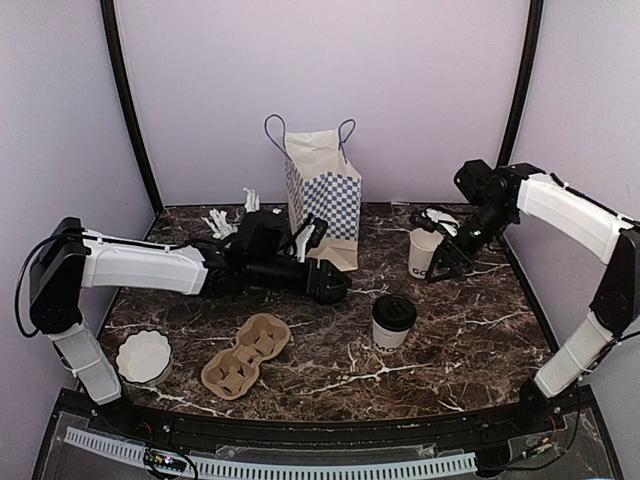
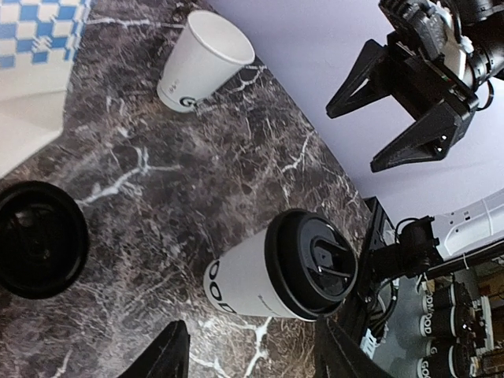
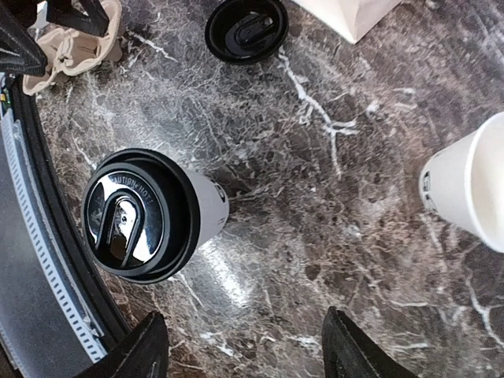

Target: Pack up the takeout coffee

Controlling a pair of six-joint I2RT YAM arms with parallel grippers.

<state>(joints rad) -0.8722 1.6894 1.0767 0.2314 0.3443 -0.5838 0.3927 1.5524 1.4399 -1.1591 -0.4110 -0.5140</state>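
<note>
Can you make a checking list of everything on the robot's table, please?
Surface: dark marble table.
Job's things: lidded cup upright; open cup, no lid; loose lid flat near paper bag.
Clutter: paper bag, cup carrier, white dish, white bits at back.
Grippers: left gripper and right gripper both open, empty.
Cables: black loop beside left arm.
Surroundings: lilac walls.

White-shelled along the long links of the left arm [image 1: 140, 268] and the right arm [image 1: 570, 215], matt black at every joint and wrist. Tipped with an all-black right gripper [image 2: 351, 143], with angular, wedge-shaped fingers [image 2: 370, 79] on a blocky body. Looped with a thin black cable [image 1: 17, 290] at the left shoulder.
</note>
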